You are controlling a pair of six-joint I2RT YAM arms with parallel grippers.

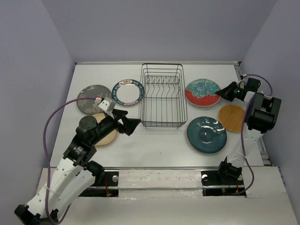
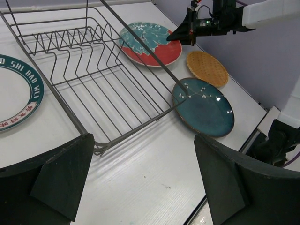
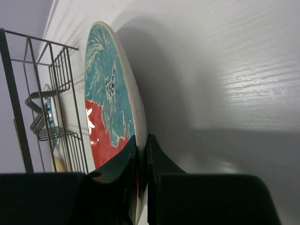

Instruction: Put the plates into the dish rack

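1. Right jaws clenched on the rim of the teal-and-red plate, a finger on either face. An edge pinch probably suits tipping it upright for the tines.
2. That plate seemed to lie flat on the desk, not yet raised. The dish rack stood just past the plate's far side, with no plates in it.
3. Left jaws released wide, grasping nothing, hovering off the rack's near corner, likely kept clear of the right arm's path.
4. Ahead-right of the left jaws lay the dark teal plate, with the wooden plate beyond it.
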